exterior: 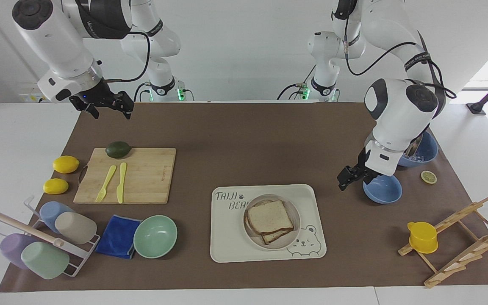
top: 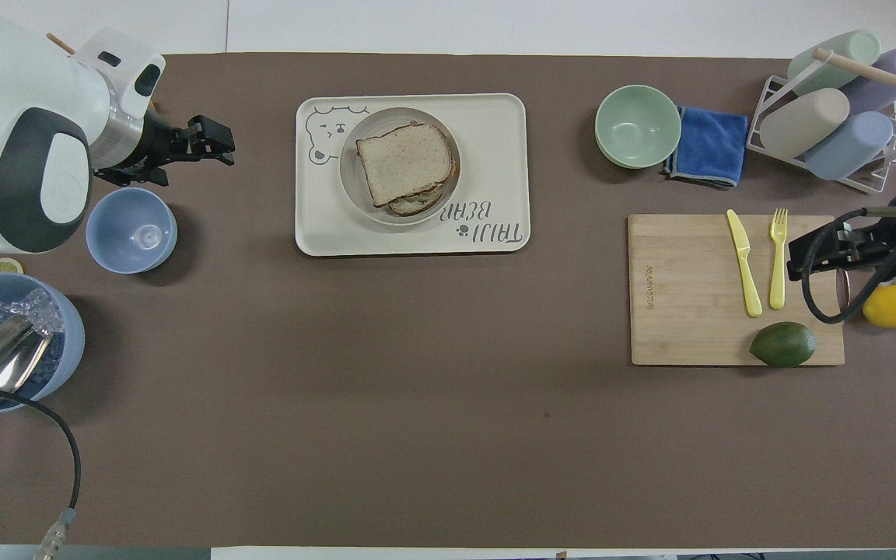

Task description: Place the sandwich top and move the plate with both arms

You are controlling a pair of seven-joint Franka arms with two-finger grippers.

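Already the top (exterior: 269, 217) lies on the sandwich, which sits on the plate (exterior: 291, 239), and the plate rests on the bear tray (exterior: 227, 237). The slices are seen slightly askew, the lower one peeking out on the side farther from the robots. The left gripper (exterior: 345, 180) is raised over bare mat between the tray and the small blue bowl (exterior: 386, 192), holding nothing; its fingers are parted wide. The right gripper (exterior: 107, 103) is held over the mat near the right arm's end, above the cutting board (exterior: 142, 178), empty, its fingers apparently spread; that arm waits.

Placing is judged done; moving the plate with both arms remains. Several faults could be expected:

- The rim is shallow, so a pinch from either side could slip off, or the plate could be tipped if one gripper lifts before the other.
- The loose stack could be slid apart by a tilt or a jerk.
- The tray could be dragged along if a finger is pushed under the rim at too low an angle.
- The blue bowl could be struck by the left arm as it is brought back in.
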